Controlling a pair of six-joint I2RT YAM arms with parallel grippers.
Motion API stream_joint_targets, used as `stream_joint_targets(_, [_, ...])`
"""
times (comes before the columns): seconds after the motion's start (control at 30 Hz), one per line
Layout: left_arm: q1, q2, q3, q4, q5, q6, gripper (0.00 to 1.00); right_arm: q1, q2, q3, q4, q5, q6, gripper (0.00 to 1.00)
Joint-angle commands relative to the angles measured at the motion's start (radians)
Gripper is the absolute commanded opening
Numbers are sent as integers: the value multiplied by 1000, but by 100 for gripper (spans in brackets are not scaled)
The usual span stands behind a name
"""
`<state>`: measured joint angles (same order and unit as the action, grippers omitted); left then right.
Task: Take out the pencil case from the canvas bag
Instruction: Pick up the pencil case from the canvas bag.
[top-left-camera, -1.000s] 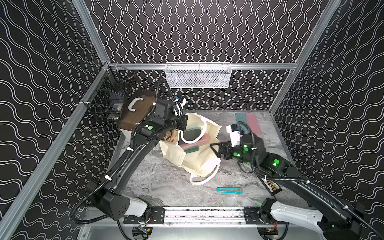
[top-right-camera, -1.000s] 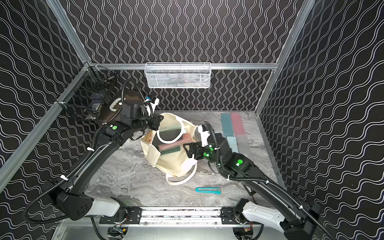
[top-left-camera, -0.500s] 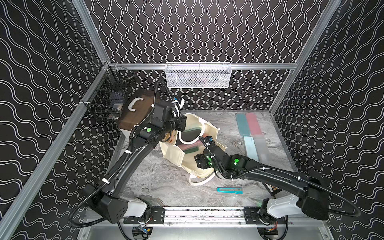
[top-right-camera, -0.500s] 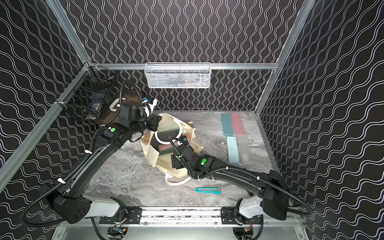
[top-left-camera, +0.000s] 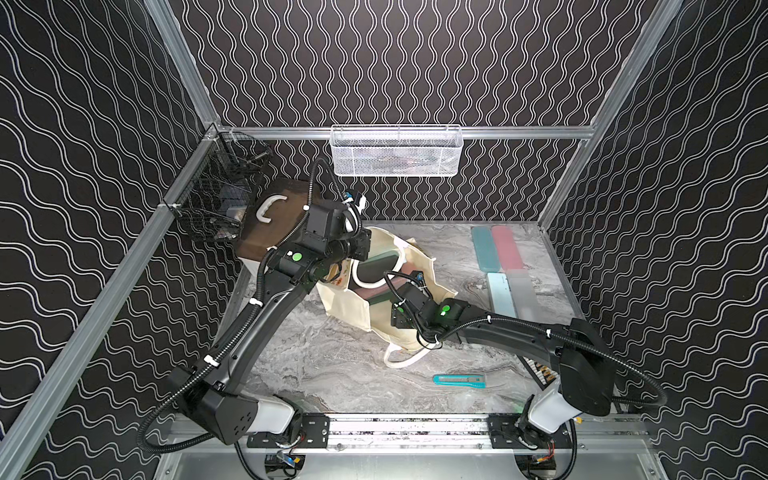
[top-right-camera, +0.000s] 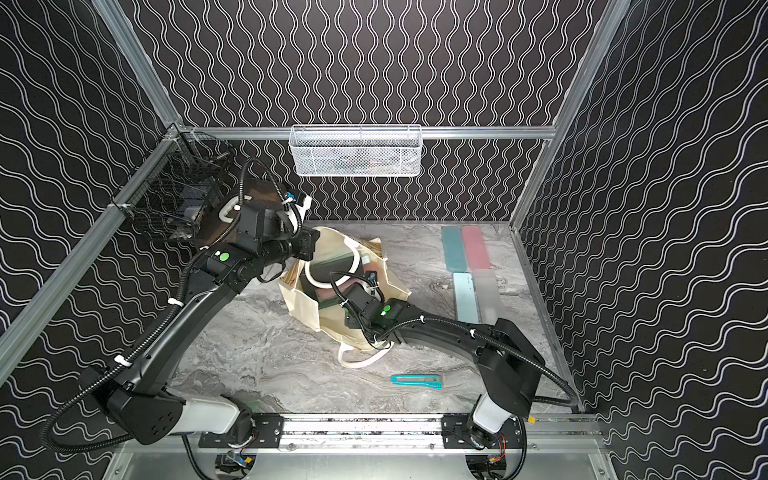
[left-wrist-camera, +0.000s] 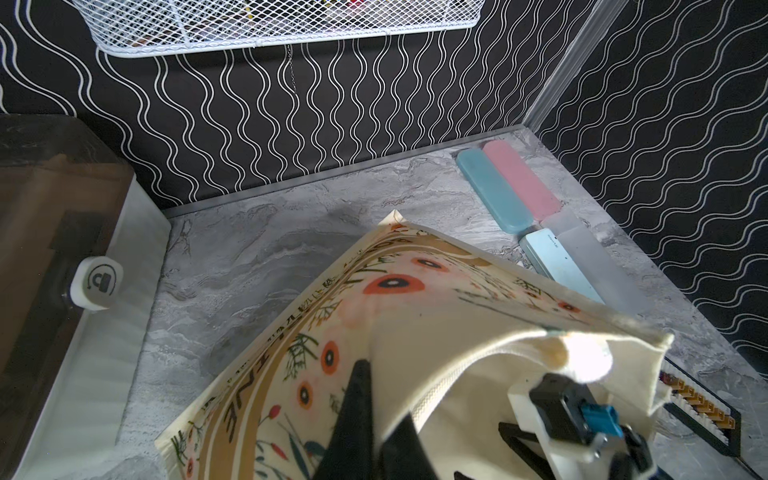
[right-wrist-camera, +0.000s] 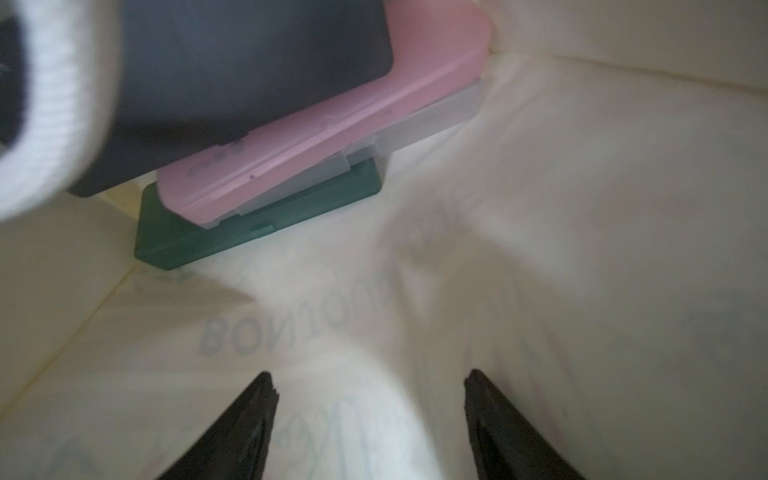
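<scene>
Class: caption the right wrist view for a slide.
Open right claw inside canvas bag, facing pink case stacked on green case.

top views: high, front, looking down, both show whole table (top-left-camera: 332, 365) | wrists: close on canvas bag (left-wrist-camera: 457, 332)

Tabletop (top-left-camera: 332, 365), centre: cream canvas tote bag (top-left-camera: 347, 305).
In bag, stacked: black flat rectangular item (right-wrist-camera: 249, 83) on pink plastic pencil case (right-wrist-camera: 332, 137) on green plastic pencil case (right-wrist-camera: 257, 224).
Left of bag, rear: brown-lidded white box (top-left-camera: 274, 226).
Right rear: teal oblong case (top-left-camera: 484, 249) beside pink oblong case (top-left-camera: 507, 247); before them, pale-blue flat case (top-left-camera: 500, 293) beside translucent grey case (top-left-camera: 523, 291).
Before bag: teal utility knife (top-left-camera: 459, 380).
Back wall: white wire basket (top-left-camera: 395, 151).
</scene>
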<state>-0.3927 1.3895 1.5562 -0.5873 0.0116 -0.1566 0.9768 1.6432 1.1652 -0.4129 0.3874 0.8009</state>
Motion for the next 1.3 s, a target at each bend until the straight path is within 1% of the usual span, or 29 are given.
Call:
stream_joint_targets(0.0, [0, -16, 3, 57, -3, -14, 0, -33, 21, -9, 3, -53, 95, 73])
stream_joint_targets(0.2, [1, -27, -7, 55, 30, -27, 0, -91, 39, -27, 101, -143, 175, 70])
stream_joint_targets(0.23, [1, -30, -11, 59, 35, -30, 0, -98, 43, -27, 109, -152, 191, 69])
stream_joint_targets(0.37, [1, -39, -14, 60, 65, -37, 0, -132, 82, -13, 92, -176, 273, 57])
stream_joint_targets(0.43, [1, -46, -15, 60, 81, -40, 0, -148, 105, 5, 89, -207, 289, 55])
stream_joint_targets(0.73, [1, -94, -64, 60, 125, -31, 0, -188, 100, -20, 155, -219, 389, 45])
stream_joint_targets(0.8, [-1, -101, -77, 60, 150, -22, 0, -203, 87, -26, 191, -227, 412, 42])
stream_joint_targets(0.83, [0, -106, -81, 64, 164, -19, 0, -209, 79, -61, 214, -231, 420, 41])
stream_joint_targets(1.0, [1, -130, -133, 88, 258, 9, 0, -223, 27, -125, 347, -226, 455, 36])
stream_joint_targets(1.13, [0, -142, -151, 101, 305, 20, 0, -229, 0, -159, 460, -227, 467, 36])
stream_joint_targets(1.27, [0, -138, -148, 102, 362, 30, 0, -235, 6, -161, 544, -247, 477, 36])
